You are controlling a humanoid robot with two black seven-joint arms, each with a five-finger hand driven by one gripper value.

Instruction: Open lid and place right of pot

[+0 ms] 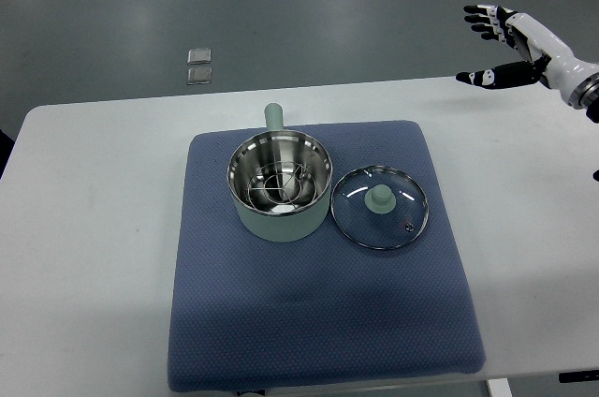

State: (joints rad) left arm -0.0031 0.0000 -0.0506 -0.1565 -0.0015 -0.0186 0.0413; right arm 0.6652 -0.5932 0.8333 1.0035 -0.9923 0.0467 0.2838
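Lid (380,207) lies knob-up on the blue mat (318,331), just right of the open pot (279,183), so placement looks done. My right hand (505,46) hovers clear, fingers spread, holding nothing.

On a white table (84,228) lies a blue mat (318,322). The green pot (279,184) stands open on it, a rack inside, and the glass lid (381,207) lies flat just right of it. The right hand (510,46) hovers, fingers spread, above the table's far right corner.
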